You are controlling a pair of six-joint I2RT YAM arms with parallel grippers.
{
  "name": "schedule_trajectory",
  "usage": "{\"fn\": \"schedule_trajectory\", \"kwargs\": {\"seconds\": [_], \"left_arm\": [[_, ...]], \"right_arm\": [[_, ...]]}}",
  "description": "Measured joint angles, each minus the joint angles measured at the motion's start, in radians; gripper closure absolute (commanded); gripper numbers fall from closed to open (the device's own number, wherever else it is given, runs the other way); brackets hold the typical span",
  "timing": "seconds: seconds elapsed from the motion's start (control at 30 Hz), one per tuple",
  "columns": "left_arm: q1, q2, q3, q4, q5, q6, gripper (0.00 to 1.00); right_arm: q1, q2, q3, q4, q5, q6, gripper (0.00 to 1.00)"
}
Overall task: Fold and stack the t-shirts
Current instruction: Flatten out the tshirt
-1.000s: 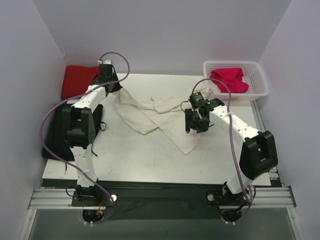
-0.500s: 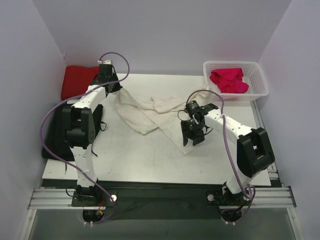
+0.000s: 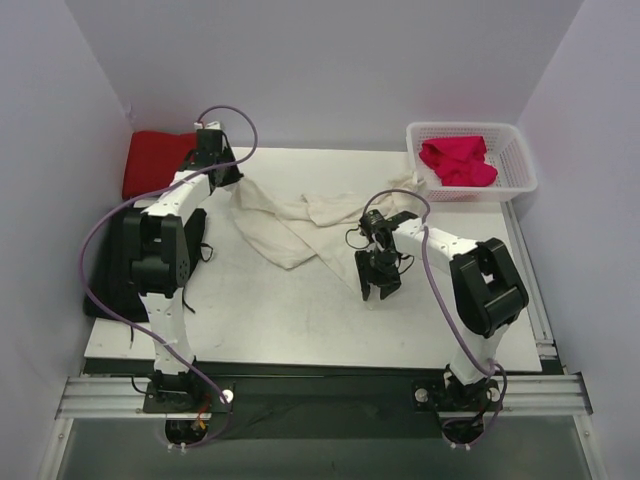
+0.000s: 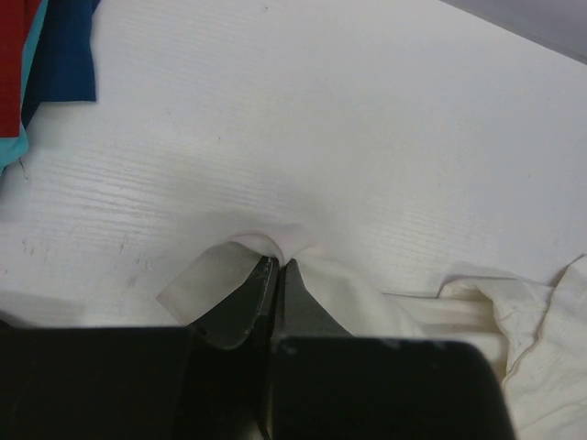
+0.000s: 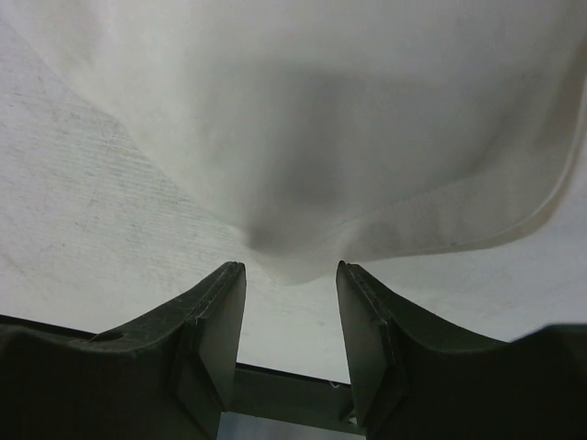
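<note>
Cream t-shirt (image 3: 290, 225) sprawls across the table (image 3: 300, 320); my left gripper (image 4: 278, 266) pinches its eleven-o'clock corner as anchor, right gripper (image 5: 289, 269) part open, empty, straddling the five-o'clock hem tip, ready to pinch.

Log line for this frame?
left end effector: shut on cream shirt | right end effector: open, at its near corner | pink shirt: in basket

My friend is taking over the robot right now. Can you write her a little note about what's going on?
Left pincer: shut on the cream shirt, at its far edge.
Right pincer: open at the shirt's near corner, not gripping.
The cream shirt lies crumpled on the table. The red shirt is at far left, the pink shirt in the basket.
Done: cream shirt not folded yet.
Left: grip, spread, fold, stack.
</note>
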Motion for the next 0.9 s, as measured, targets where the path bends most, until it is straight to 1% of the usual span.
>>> {"fn": "schedule_trajectory", "kwargs": {"seconds": [0.4,0.5,0.6,0.63,0.7,0.73,0.9], "left_arm": [[0.007,0.0,-0.009,0.003,0.005,0.0,1.0],[0.014,0.0,-0.024,0.004,0.011,-0.001,1.0],[0.021,0.0,-0.033,0.004,0.019,-0.002,1.0],[0.023,0.0,-0.033,0.004,0.022,-0.003,1.0],[0.026,0.0,-0.033,0.005,0.026,-0.003,1.0],[0.027,0.0,-0.033,0.005,0.028,-0.003,1.0],[0.03,0.0,-0.034,0.005,0.034,-0.003,1.0]], "right_arm": [[0.004,0.048,-0.002,0.017,-0.001,0.0,0.57],[0.013,0.048,-0.005,0.017,0.001,0.001,0.6],[0.025,0.048,-0.008,0.016,0.006,0.002,0.67],[0.029,0.048,-0.008,0.015,0.009,0.002,0.72],[0.037,0.048,-0.011,0.014,0.015,0.005,0.78],[0.039,0.048,-0.012,0.014,0.016,0.006,0.85],[0.041,0.048,-0.019,0.013,0.016,0.028,0.99]]}}
